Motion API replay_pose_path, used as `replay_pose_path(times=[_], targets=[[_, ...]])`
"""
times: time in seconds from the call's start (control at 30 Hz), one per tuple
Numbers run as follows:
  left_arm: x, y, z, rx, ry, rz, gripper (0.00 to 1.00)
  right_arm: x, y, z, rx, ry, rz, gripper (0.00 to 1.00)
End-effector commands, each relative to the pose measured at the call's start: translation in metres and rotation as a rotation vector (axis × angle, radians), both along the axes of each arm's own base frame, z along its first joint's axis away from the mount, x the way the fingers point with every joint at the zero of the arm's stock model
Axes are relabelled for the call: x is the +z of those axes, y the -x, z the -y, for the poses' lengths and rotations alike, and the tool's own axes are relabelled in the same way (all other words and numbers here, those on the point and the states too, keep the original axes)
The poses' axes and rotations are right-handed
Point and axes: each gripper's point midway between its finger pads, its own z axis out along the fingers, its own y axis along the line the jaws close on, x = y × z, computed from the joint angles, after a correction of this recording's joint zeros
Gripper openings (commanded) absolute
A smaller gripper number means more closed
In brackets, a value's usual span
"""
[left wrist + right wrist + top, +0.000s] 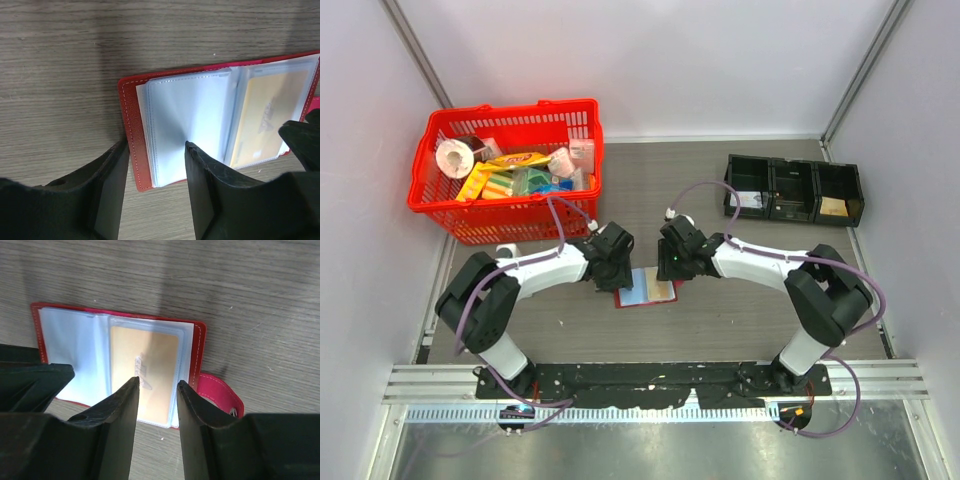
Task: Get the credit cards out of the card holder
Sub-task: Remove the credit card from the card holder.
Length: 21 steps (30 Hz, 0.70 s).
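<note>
The red card holder [645, 291] lies spread open on the table between my two grippers. Its pale blue pockets [190, 117] fill the left half. A tan credit card [145, 370] sits inside a clear pocket on the right half, beside the red snap tab [220, 392]. My left gripper [155, 147] is open and straddles the holder's left red edge [127, 115], with one fingertip over the pale pockets. My right gripper [157, 382] is open with its tips over the middle of the tan card [265, 115]. Neither holds anything.
A red plastic basket [505, 170] full of groceries stands at the back left. Black bins [795, 190] sit in a row at the back right. Grey walls close in the table on three sides.
</note>
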Motion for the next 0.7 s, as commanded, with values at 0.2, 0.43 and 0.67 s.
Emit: replay_pose_path(times=[0.2,0.43,0.67], targets=[[-0.031,0.021,-0.009,-0.023,-0.079,-0.103,0.44,-0.025,0.014,-0.004,0.026,0.004,-0.081,0.41],[-0.035,0.023,0.000,-0.052,-0.060,-0.114,0.30,-0.023,0.016,-0.013,0.053,-0.036,-0.095,0.38],[-0.036,0.020,0.005,-0.062,-0.043,-0.112,0.24,0.014,0.012,-0.033,0.103,-0.161,-0.032,0.28]])
